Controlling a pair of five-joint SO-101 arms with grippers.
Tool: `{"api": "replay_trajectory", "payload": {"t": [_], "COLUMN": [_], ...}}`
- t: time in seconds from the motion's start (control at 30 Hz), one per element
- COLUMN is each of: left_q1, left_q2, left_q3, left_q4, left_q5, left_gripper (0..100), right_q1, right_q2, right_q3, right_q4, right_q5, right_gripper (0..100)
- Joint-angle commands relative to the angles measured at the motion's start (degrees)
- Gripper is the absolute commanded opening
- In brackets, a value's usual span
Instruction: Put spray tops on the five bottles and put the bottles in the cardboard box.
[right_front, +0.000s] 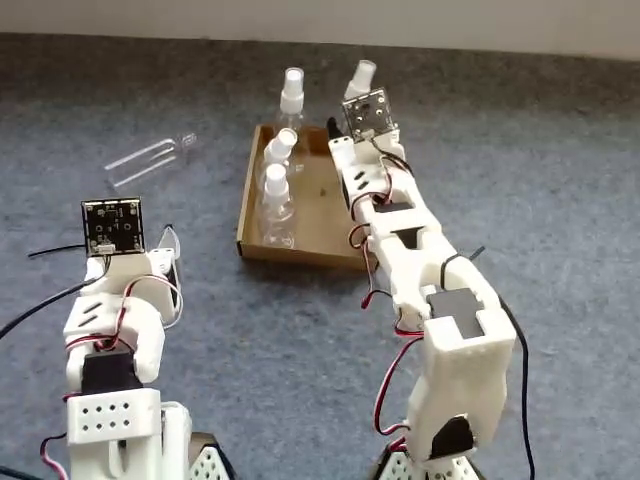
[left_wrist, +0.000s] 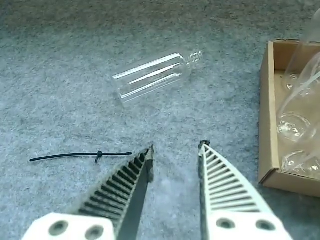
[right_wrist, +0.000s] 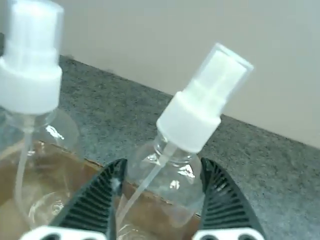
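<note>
The cardboard box (right_front: 322, 195) lies in the middle of the carpet, with three clear bottles carrying white spray tops (right_front: 277, 185) lined along its left side. My right gripper (right_front: 354, 122) is over the box's far right corner, opening around a tilted spray-topped bottle (right_wrist: 197, 112) whose body sits between the fingers (right_wrist: 97, 197). Another capped bottle (right_wrist: 30, 75) stands close beside it. A clear bottle without a top (left_wrist: 155, 77) lies on its side on the carpet left of the box. My left gripper (left_wrist: 176, 148) hovers open short of it, holding nothing.
A black cable tie (left_wrist: 80, 156) lies on the carpet near my left gripper. The box's near corner (left_wrist: 272, 172) is to the side of it. Grey carpet spreads around the box, and a pale wall runs along the far edge.
</note>
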Motion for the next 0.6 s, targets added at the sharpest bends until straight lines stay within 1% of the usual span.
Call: {"api": "replay_trajectory", "payload": {"t": [0.0,0.4,0.57], "left_q1": [-0.4,-0.4,-0.4], "left_q2": [0.7,0.8,0.8], "left_q3": [-0.5,-0.5,-0.5], "left_q4": [-1.2,-1.3,-1.3], "left_q5": [0.0,0.0,0.0], "left_gripper": [15,15,15], "right_q1": [0.8,0.7,0.7], "right_q2": [-1.2,-1.9,-6.6], "right_q3": [0.6,1.1,6.0], "right_q4": [-1.2,-1.2,-1.2], "right_q5": [0.8,0.9,0.9], "right_gripper": [13.0,14.6,14.6]}}
